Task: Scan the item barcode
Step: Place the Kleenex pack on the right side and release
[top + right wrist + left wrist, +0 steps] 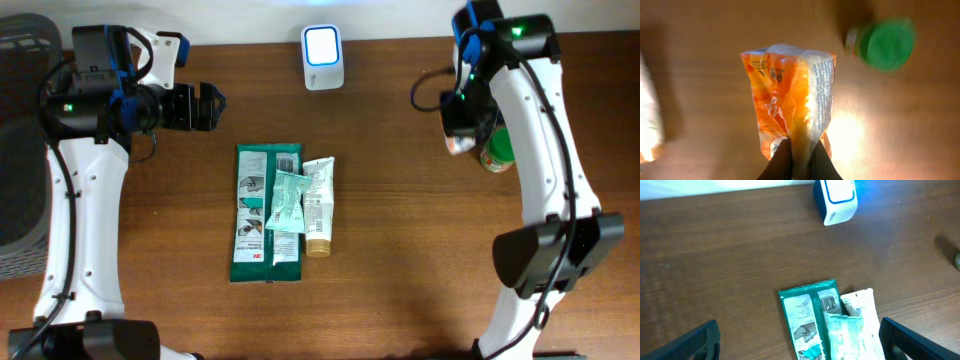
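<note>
Green-lidded jar (499, 157) on wooden table (400, 260); grey basket (18, 220) at left.

The overhead view looks straight down from well above and takes in the whole counter (400, 300). The left wrist view hangs fairly high, tilted toward the far edge. It shares the white scanner (836, 200) and green packet (802, 315) with overhead. The right wrist view looks down from close, with the orange packet (790, 90) in its middle, and shares the green-lidded jar (885, 42) with overhead.
</note>
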